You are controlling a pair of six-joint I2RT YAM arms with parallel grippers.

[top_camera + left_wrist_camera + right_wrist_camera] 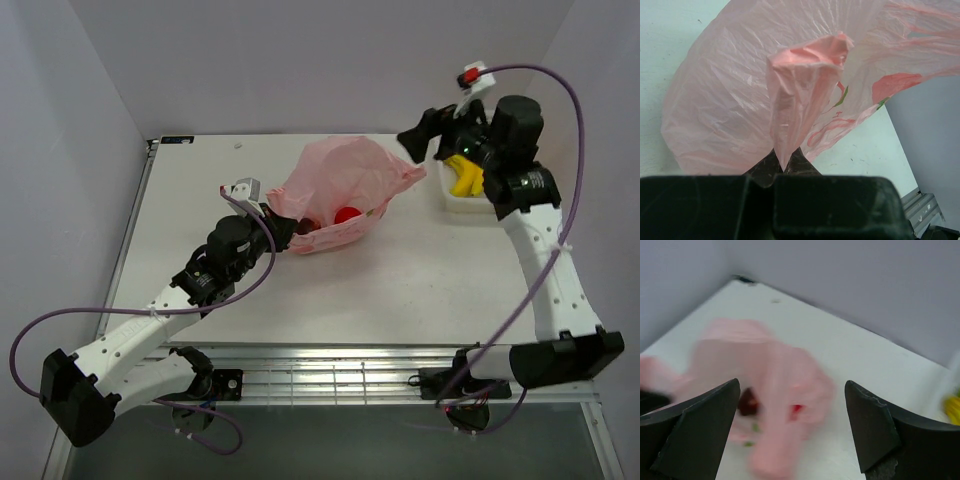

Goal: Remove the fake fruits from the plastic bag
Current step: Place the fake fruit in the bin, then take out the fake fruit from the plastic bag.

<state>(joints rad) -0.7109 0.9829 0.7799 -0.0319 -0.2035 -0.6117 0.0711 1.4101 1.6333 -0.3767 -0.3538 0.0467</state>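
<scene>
Left fingers (pixel 804 169) pinch a thin fold of the plastic bag (pixel 345 185); it could slip or tear before the spread, empty right fingers (pixel 695 430) reach the red fruit (pixel 346 214)

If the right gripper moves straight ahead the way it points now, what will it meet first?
Probably the plastic bag, centred ahead of the open right gripper; the blurred view leaves depth unclear.

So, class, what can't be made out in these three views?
Top: bag hides how many fruits remain, only a red one is clear; right arm covers part of the basket.
Left wrist: bag fills the view, no fruit shows.
Right wrist: blur smears the bag and fruit.
</scene>
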